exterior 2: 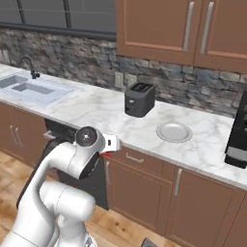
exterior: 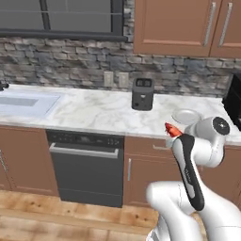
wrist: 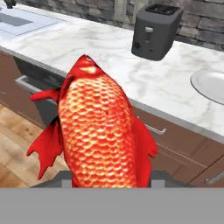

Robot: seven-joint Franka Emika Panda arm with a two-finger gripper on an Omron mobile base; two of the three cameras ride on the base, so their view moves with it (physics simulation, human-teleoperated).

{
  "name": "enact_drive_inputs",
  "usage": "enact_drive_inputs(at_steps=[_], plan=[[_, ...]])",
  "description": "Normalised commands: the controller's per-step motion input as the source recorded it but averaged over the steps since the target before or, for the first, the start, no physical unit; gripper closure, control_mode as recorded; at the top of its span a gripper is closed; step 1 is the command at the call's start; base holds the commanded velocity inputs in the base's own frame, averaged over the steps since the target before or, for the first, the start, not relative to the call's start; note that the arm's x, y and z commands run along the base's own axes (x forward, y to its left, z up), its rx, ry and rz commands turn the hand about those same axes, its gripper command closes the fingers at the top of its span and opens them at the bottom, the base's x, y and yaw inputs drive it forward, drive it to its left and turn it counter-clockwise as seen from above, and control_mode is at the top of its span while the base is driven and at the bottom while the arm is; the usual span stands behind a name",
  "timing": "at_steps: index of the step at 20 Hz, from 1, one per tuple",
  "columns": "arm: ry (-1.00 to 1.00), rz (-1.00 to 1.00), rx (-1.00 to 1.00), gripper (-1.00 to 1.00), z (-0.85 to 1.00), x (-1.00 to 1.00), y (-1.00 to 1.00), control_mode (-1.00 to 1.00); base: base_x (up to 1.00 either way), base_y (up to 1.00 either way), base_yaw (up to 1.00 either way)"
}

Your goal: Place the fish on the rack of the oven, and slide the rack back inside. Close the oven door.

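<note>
The red-orange fish (wrist: 98, 131) is large and close in the hand view, held head up over the counter's front edge. My gripper (wrist: 109, 180) is shut on the fish's lower body, with only the dark finger bases showing on either side. In the left base view the fish (exterior: 172, 130) pokes out above my forearm, in front of the cabinets and below the white plate (exterior: 187, 116). In the right base view a red sliver of the fish (exterior 2: 105, 155) shows under my white hand. The oven, its rack and its door are out of view.
On the marble counter (exterior 2: 96, 113) stand a black toaster (exterior 2: 140, 99), the empty white plate (exterior 2: 173, 131) and a sink (exterior 2: 34, 89) at the left. A black appliance (exterior 2: 239, 135) is cut by the right edge. A dark dishwasher front (exterior: 87, 164) sits below the counter.
</note>
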Motion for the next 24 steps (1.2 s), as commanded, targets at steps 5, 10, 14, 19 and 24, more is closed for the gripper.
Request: enact_drive_inputs(at_steps=[5,10,14,19,24], plan=[[0.0,0.0,0.0,1.0,0.0,0.0,0.0,1.0,-0.98,0.34,0.17],[0.0,0.0,0.0,1.0,0.0,0.0,0.0,1.0,-1.0,0.24,0.12],[0.0,0.0,0.0,1.0,0.0,0.0,0.0,1.0,-1.0,0.11,0.07],[0.0,0.0,0.0,1.0,0.0,0.0,0.0,1.0,-1.0,0.01,0.02],[0.0,0.0,0.0,1.0,0.0,0.0,0.0,1.0,-1.0,-0.01,0.0]])
